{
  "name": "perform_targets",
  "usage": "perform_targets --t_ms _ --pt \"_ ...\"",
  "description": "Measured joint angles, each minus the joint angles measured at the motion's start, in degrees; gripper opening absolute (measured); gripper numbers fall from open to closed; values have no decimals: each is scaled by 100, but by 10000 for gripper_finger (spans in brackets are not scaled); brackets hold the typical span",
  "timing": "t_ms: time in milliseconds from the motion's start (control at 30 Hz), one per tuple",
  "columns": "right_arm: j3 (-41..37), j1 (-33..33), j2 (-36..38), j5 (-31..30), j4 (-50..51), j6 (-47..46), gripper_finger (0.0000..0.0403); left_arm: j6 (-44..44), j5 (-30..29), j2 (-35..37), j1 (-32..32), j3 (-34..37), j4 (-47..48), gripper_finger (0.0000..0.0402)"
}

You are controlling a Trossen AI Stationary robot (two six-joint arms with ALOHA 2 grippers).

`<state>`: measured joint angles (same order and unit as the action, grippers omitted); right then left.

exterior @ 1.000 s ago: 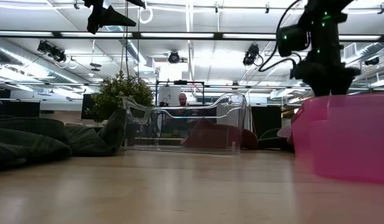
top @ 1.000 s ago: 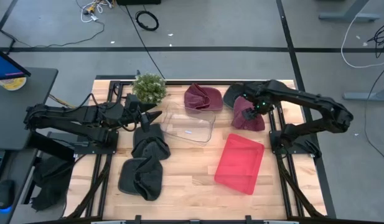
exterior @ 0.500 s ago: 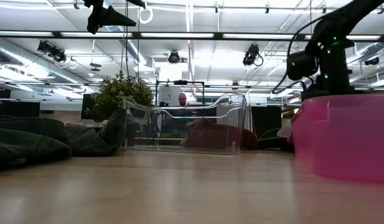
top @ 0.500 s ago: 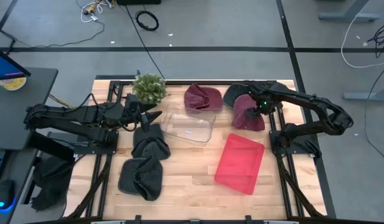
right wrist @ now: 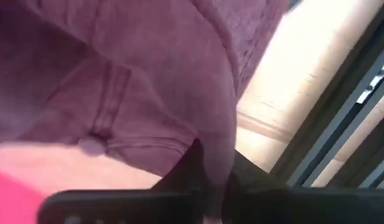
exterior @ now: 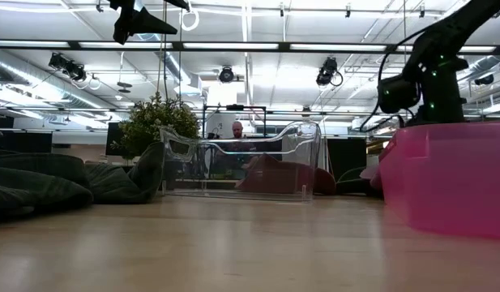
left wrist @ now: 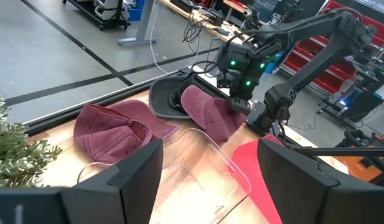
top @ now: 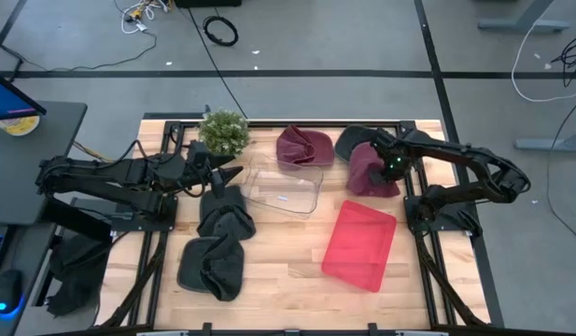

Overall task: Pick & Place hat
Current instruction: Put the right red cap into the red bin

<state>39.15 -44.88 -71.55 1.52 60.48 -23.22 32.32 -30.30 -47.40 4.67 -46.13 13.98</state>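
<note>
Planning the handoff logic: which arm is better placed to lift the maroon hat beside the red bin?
The right. Its gripper is already down on that maroon hat, with fabric between its fingers in the right wrist view. The left gripper waits across the clear bin, over the dark hats.

I saw a matt maroon cloth cap [top: 370,171] under my right gripper [top: 388,168], glossy pink plastic bin [top: 360,245] just beside it, on pale wood table [top: 288,280].

Bright overhead light, blurred wrist close-up
</note>
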Motion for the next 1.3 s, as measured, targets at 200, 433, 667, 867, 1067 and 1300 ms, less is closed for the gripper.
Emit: perform_targets --t_ms 200,433,667,867,1067,1300 --pt "970 155 333 -46 834 14 7 -4 -7 0 0 0 0 265" --pt "2398 420 982 9 1024 -592 3 -10 -226 0 2 0 -74 265" --pt "3091 923 1448 51 -920 -1770 1 -959 -433 -69 2 2 -1309 265" --pt "3052 1748 1259 -208 -3288 -2232 1 -3675 -331 -588 -4 2 -3136 266" --pt "3039 2370 615 -552 -4966 -2117 0 -3713 -508 -1153 -215 2 -4452 266" --pt "3039 2824 -330 -481 -6477 -2151 0 -3292 -332 -1584 -289 2 -4779 266"
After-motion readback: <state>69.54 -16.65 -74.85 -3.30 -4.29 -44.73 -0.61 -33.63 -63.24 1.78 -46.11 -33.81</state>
